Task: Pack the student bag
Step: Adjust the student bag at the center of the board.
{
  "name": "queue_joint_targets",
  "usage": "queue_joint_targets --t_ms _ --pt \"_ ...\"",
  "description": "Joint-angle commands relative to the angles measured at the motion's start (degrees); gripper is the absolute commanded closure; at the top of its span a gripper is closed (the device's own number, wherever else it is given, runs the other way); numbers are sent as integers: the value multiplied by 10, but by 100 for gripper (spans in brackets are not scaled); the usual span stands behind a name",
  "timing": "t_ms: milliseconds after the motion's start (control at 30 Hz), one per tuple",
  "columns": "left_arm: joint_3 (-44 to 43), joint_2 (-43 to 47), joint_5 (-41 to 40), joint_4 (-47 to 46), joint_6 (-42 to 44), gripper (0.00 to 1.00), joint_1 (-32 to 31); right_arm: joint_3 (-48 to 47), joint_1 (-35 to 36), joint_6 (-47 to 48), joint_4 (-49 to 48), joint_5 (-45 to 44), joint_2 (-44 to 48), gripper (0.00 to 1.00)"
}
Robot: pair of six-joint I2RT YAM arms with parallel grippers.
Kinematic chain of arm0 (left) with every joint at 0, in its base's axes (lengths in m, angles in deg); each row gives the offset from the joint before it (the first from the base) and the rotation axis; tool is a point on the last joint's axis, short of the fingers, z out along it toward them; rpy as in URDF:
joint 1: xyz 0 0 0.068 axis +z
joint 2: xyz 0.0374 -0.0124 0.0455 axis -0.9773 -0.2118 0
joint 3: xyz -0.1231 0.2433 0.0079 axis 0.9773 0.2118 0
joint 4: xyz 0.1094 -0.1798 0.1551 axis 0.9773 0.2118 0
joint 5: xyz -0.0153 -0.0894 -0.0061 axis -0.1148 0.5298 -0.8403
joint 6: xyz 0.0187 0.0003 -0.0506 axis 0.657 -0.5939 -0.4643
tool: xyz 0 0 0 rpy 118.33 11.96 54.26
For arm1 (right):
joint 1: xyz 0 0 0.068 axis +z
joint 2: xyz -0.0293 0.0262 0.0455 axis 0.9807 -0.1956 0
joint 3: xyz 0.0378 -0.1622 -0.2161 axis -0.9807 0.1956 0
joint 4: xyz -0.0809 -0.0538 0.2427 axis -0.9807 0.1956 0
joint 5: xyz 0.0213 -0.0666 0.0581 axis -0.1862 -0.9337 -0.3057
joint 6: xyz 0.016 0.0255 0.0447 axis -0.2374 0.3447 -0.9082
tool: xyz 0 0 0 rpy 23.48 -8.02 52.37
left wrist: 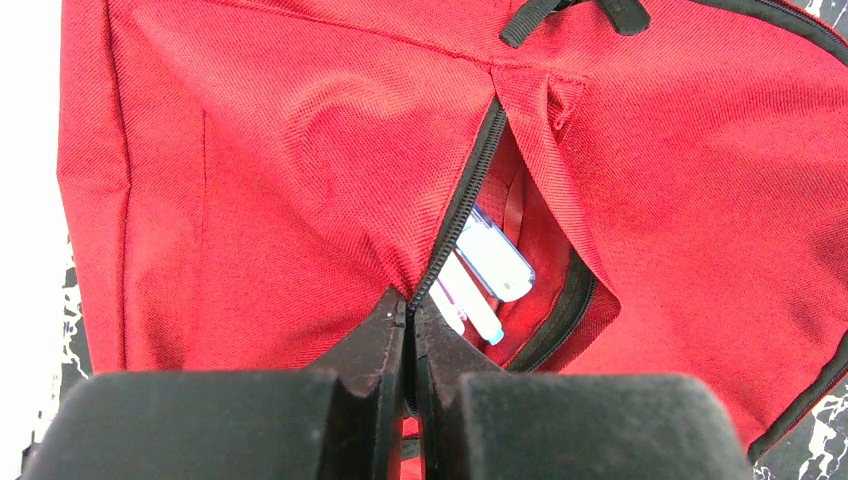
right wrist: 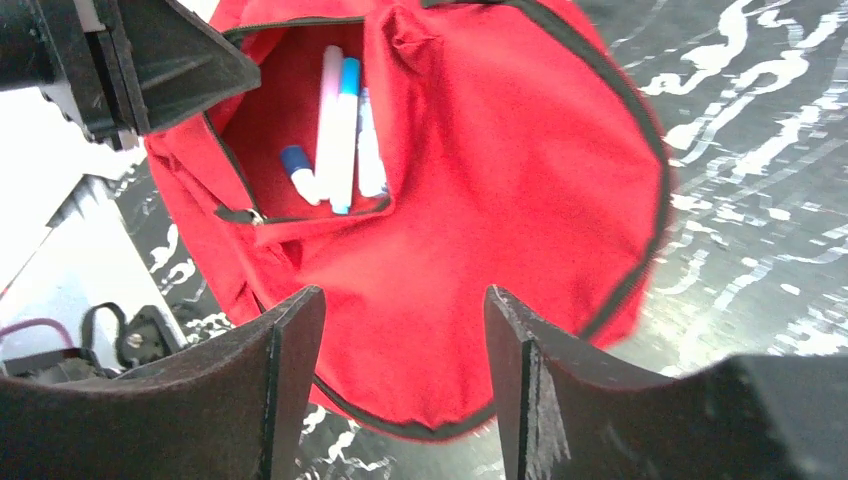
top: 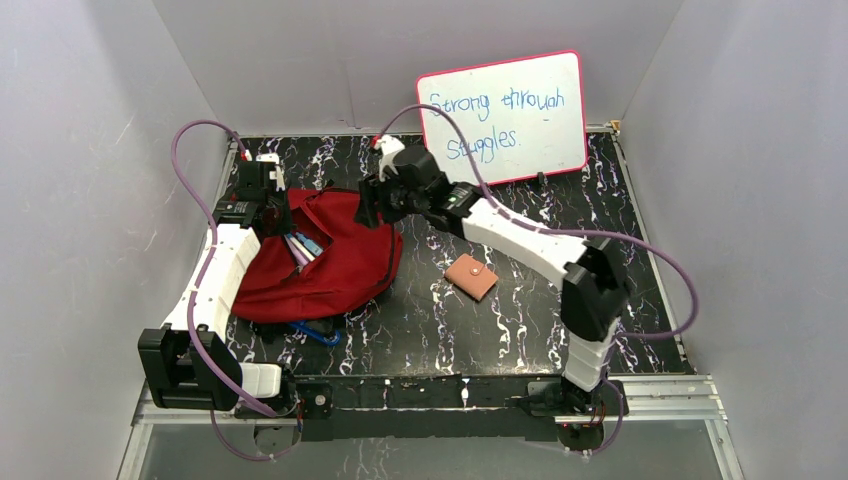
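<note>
The red student bag (top: 335, 262) lies at the left of the black marbled table, its front pocket open with several markers (top: 304, 246) inside. My left gripper (top: 262, 200) is shut on the pocket's black zipper edge (left wrist: 462, 205) at the bag's far left; the markers (left wrist: 478, 278) show just past my fingertips. My right gripper (top: 370, 205) is open and empty, hovering over the bag's far right edge. In the right wrist view the bag (right wrist: 470, 180) fills the frame and the markers (right wrist: 340, 130) lie in the pocket. A small tan wallet (top: 471, 276) lies on the table right of the bag.
A pink-framed whiteboard (top: 502, 116) with blue writing leans against the back wall. A blue carabiner (top: 322, 334) lies at the bag's near edge. White walls close in left, right and behind.
</note>
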Motion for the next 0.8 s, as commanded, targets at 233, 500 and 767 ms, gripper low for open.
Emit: queue_joint_targets --t_ms 233,500,767 --pt "-5 15 22 -14 -1 100 1 136 -38 50 19 -115 118 25" --pt "-9 6 32 -16 -3 100 1 159 -69 1 4 -23 103 21" --pt "-11 3 36 -17 -8 100 1 141 -82 -80 -45 48 25 21"
